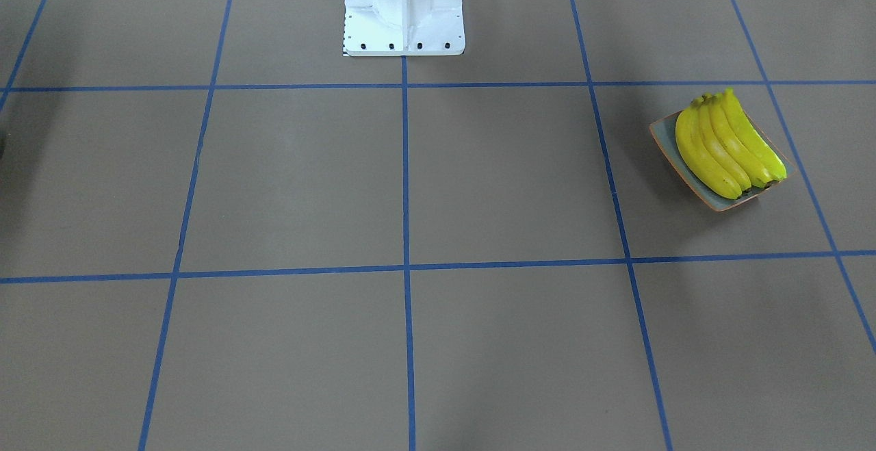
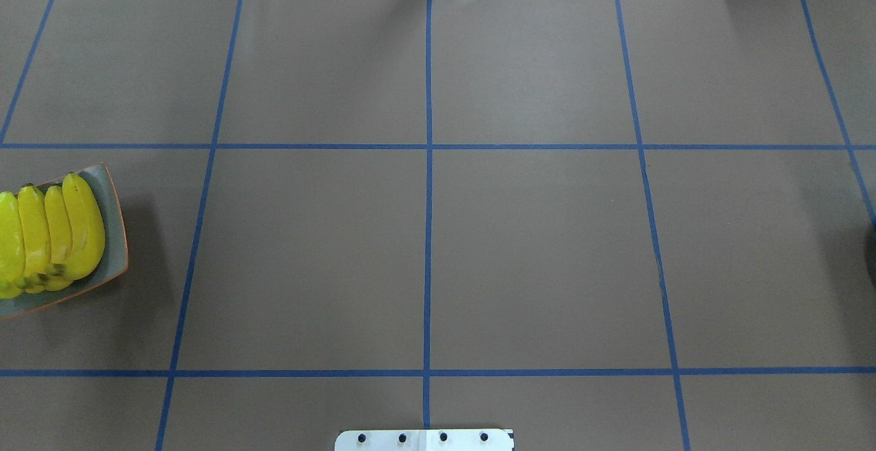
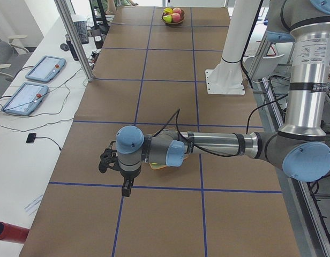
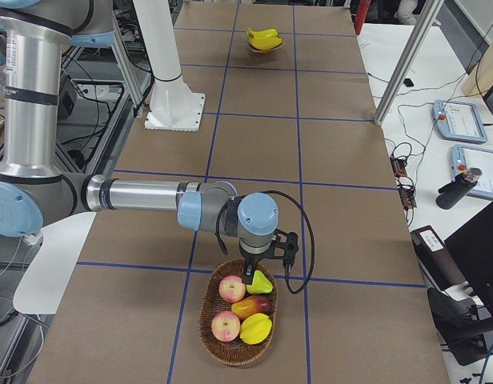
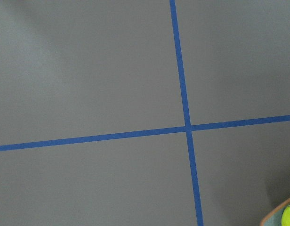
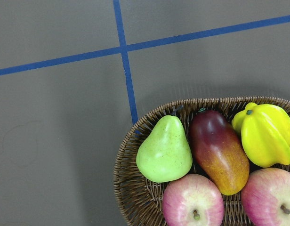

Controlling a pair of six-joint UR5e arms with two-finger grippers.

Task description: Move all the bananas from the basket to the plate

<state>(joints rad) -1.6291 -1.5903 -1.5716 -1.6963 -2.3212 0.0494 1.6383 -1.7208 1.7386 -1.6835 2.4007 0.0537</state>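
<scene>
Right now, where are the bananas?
In the overhead view, the bananas lie side by side on the plate at the view's left edge, the robot's left side.

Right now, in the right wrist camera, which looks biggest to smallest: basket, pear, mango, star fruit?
1. Basket
2. Mango
3. Pear and star fruit look about the same, so I can't rank those two.

Brown table cover point(image 2: 534, 246), gridded with blue tape lines point(image 2: 428, 232). A white pedestal base point(image 1: 404, 9) sits bolted at the robot's edge. In the right wrist view, fruit crowds together: a green pear point(image 6: 165, 150) presses against a red-yellow mango point(image 6: 219, 151), with a yellow starfruit point(image 6: 265, 134) on the mango's other side and two pink apples point(image 6: 193, 201) below them. On the white side bench lie two blue-edged pendants point(image 3: 45, 68) and a red tube point(image 3: 8, 233).
</scene>
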